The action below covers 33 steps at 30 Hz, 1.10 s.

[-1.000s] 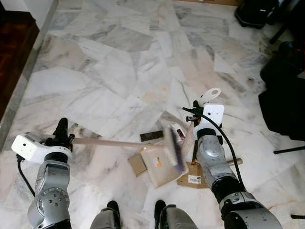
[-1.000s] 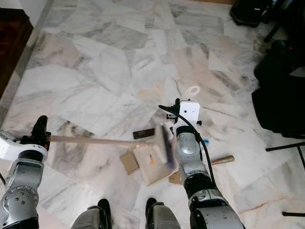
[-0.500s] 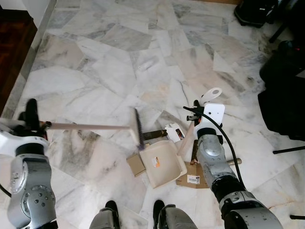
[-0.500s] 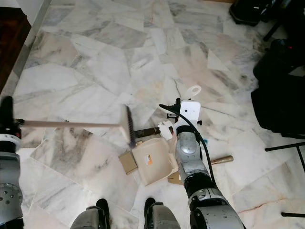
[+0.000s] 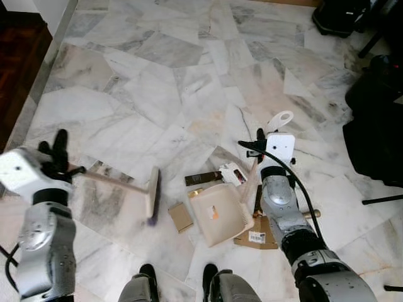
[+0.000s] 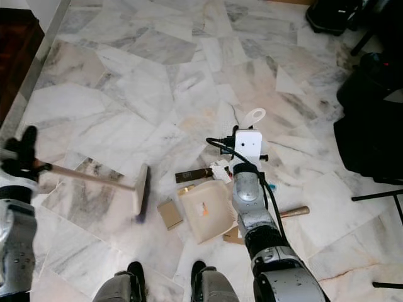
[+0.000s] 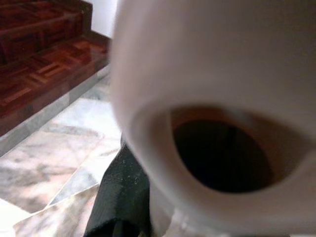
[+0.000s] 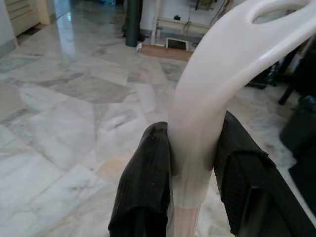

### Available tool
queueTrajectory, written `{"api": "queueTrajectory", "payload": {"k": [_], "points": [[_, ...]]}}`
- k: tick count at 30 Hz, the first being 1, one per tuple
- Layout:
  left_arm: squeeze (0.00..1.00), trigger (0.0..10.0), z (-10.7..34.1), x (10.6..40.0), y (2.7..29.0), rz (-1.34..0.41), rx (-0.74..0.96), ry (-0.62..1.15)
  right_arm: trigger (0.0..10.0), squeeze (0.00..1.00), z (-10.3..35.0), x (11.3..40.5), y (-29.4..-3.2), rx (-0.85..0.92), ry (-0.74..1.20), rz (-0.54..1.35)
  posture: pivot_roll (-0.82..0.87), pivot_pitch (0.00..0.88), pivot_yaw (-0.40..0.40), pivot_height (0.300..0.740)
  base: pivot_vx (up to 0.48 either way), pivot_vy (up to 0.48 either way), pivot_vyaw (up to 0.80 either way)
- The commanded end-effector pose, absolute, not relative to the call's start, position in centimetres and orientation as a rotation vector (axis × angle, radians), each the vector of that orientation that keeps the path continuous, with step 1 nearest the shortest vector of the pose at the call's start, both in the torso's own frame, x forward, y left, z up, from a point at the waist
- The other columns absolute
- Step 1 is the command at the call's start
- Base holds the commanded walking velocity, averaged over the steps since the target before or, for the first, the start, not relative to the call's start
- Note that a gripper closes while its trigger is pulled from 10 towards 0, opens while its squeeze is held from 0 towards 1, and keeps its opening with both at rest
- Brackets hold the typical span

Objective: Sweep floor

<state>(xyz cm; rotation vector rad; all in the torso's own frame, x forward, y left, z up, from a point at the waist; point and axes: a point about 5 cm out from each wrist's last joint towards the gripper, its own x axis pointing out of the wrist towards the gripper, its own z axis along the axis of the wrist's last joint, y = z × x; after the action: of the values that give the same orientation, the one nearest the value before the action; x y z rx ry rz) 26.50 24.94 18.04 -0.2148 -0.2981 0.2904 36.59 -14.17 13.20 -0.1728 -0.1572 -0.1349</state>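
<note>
On the left, the broom (image 5: 135, 189) is held by its stick in the left claw (image 5: 58, 151), clenched around it. Its brush end is set down on the marble floor (image 5: 157, 94), just left of the scraps. A brown card piece (image 5: 181, 216) lies between brush and dustpan (image 5: 217, 217). The dustpan's long handle is gripped tight by the right claw (image 8: 190, 197). More scraps (image 5: 230, 175) lie beside the pan, so the sweeping looks only partly done.
</note>
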Motion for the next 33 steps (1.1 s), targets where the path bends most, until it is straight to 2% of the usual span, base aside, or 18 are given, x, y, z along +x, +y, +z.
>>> {"api": "queueTrajectory", "payload": {"k": [1, 18, 33], "points": [[0.0, 10.0, 18.3, 26.4, 24.7, 0.279, -0.204, -0.331, 10.0, 0.0, 12.9, 36.4, -15.2, -0.226, -0.149, -0.16, 0.03, 0.306, -0.102, 0.74, 0.0, 0.0, 0.0], [0.0, 10.0, 16.4, 27.2, 24.0, 0.235, -0.059, -0.29, 10.0, 0.0, 11.3, 35.9, -13.7, -0.206, -0.091, -0.095, 0.03, 0.322, -0.107, 0.74, 0.0, 0.0, 0.0], [0.0, 10.0, 16.2, 27.2, 23.7, 0.229, -0.073, -0.3, 10.0, 0.0, 13.1, 36.3, -14.0, -0.154, -0.163, -0.11, 0.03, 0.319, -0.108, 0.74, 0.0, 0.0, 0.0]]}}
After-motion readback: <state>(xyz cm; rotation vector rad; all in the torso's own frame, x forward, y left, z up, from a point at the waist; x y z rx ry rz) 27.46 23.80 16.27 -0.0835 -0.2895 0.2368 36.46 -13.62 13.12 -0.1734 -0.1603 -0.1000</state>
